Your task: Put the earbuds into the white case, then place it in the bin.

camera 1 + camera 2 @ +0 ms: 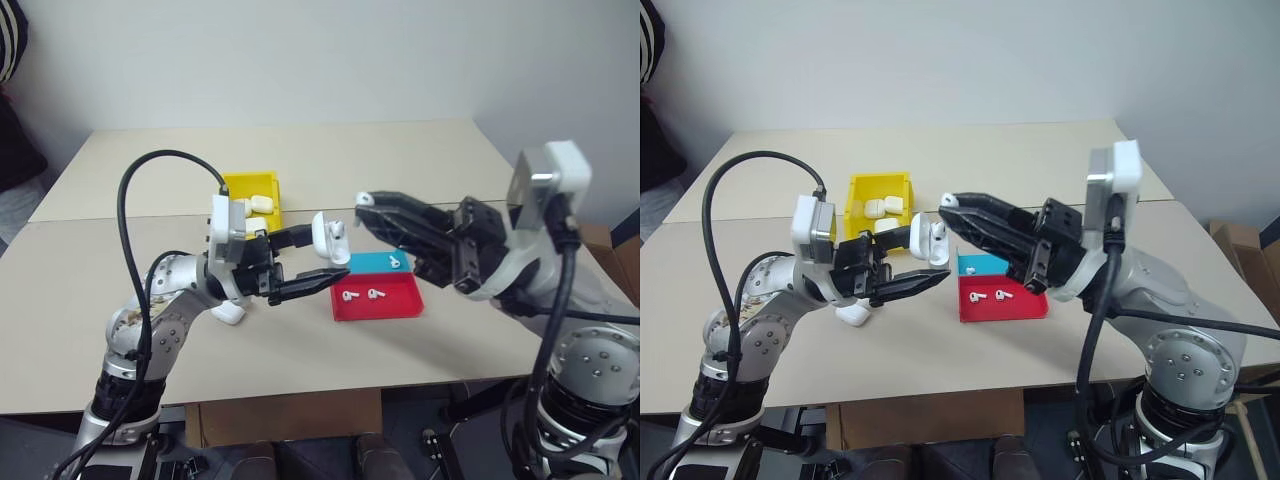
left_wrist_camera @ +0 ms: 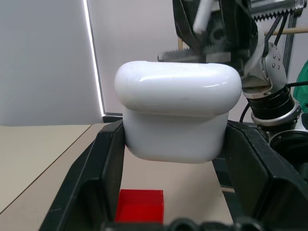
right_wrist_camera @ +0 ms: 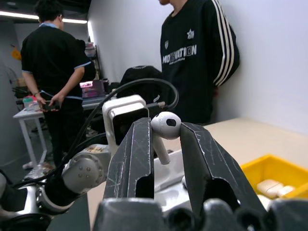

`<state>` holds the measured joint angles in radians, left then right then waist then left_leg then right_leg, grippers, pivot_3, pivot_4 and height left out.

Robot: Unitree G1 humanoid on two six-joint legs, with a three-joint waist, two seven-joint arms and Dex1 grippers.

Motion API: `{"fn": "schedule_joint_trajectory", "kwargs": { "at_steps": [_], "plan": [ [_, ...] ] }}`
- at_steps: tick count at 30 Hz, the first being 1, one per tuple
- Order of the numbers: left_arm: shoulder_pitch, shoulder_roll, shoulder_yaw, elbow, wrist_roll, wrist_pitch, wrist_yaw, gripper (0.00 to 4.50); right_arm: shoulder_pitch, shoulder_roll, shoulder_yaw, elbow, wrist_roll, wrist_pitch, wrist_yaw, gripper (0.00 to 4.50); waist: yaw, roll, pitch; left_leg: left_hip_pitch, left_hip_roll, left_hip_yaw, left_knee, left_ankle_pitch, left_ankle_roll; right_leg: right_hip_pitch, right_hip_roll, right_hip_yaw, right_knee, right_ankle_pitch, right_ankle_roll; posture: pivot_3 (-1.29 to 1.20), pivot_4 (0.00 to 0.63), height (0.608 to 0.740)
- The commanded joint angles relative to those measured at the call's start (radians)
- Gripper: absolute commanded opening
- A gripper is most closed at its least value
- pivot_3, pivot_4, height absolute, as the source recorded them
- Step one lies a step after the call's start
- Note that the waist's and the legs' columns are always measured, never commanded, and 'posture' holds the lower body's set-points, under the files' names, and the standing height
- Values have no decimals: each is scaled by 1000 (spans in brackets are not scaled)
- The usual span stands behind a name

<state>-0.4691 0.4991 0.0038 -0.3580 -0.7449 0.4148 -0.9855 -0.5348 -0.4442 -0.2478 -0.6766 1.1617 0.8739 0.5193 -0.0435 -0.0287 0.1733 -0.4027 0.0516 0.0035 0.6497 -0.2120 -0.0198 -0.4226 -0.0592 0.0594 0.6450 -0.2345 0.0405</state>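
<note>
My left gripper is shut on the white case and holds it above the table; the same case sits between the left wrist view's black fingers. Its lid looks hinged open in the head views. Just right of it, my right gripper is shut on one of the earbuds, whose stem hangs between the pads, close above the case. Two more earbuds lie in the red tray. The yellow bin stands behind the case, with white cases inside.
A blue tray with one earbud adjoins the red tray's far side. Another white case lies on the table under my left arm. Two people stand beyond the table in the right wrist view.
</note>
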Motion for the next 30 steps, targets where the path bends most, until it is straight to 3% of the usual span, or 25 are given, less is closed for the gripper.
{"fn": "schedule_joint_trajectory", "kwargs": {
  "at_steps": [1, 30],
  "plan": [
    [-7, -1, 20, -36, -4, -19, 8, 2773, 5, -9, 12, -10, 27, -46, -16, 784, 1, 0, 0, 0, 0, 0, 0, 0, 0, 0, 0, 0, 0, 0, 0, 0, 150, 740],
    [6, 0, 22, -25, 9, -56, -11, 2773, 90, -55, 116, -14, -29, -127, -11, 784, 2, 0, 0, -1, 0, 0, 0, 0, 0, 0, 0, 0, -2, -1, 2, 0, 150, 740]
  ]
}}
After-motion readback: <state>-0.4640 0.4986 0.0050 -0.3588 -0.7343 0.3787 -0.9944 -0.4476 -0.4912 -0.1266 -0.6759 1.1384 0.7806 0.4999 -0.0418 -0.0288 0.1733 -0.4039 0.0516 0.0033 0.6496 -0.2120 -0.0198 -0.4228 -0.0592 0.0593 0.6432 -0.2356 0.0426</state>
